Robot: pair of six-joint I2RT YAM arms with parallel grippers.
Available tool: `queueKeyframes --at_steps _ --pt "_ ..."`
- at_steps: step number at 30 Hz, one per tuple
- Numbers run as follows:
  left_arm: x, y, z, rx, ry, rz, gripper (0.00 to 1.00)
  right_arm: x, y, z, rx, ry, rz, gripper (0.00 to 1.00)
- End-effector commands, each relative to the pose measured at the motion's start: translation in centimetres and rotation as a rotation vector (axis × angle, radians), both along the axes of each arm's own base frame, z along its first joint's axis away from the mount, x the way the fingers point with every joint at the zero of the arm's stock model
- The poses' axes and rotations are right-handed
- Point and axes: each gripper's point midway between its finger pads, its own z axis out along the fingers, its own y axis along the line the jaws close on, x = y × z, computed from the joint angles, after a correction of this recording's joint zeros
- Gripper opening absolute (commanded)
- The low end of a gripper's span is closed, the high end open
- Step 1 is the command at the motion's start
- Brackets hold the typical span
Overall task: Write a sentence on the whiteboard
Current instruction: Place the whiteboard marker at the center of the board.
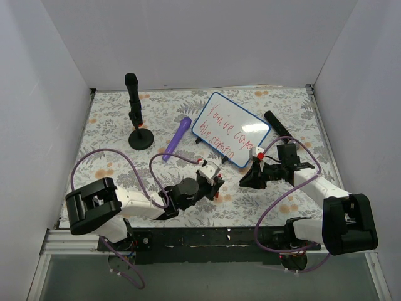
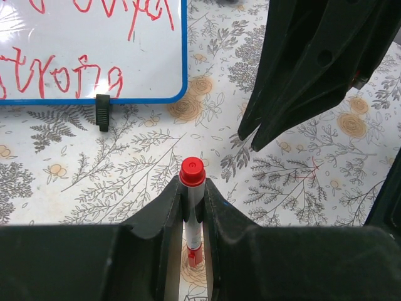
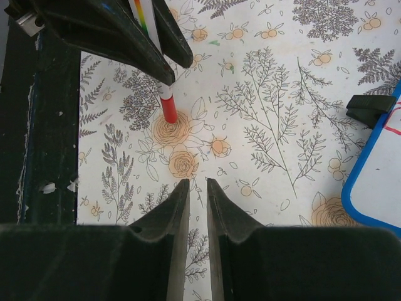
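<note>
Bare bench (image 1: 106, 125) lies open on the left, broken only by a black stand (image 1: 136, 119) at the back and a purple stick (image 1: 177, 138) near the whiteboard (image 1: 230, 128). In front of the whiteboard, the left hand (image 2: 191, 188), its red marker (image 2: 192, 172) poking forward, and the right hand (image 3: 197, 185) leave just a narrow gap between them.

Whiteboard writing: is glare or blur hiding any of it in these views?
Top external: the whiteboard has a bright patch of glare on its right part, by the end of the top line, and the sentence is too small to read fully. Left wrist: the red strokes are sharp, with a faint sheen at top left, and only the board's lower corner is in frame. Right wrist: just a blue-rimmed corner shows at the right edge, in focus, with almost no writing.
</note>
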Motion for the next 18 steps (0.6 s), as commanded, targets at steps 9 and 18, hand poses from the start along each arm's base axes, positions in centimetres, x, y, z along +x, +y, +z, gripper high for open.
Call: queueKeyframes --at_steps 9,18 --pt "1.5 2.3 3.6 -0.025 -0.207 0.086 0.00 1.5 -0.1 1.6 0.026 -0.071 -0.013 0.23" --pt "2.2 3.0 5.4 -0.051 -0.282 0.126 0.00 1.8 -0.5 1.5 0.024 -0.067 -0.027 0.23"
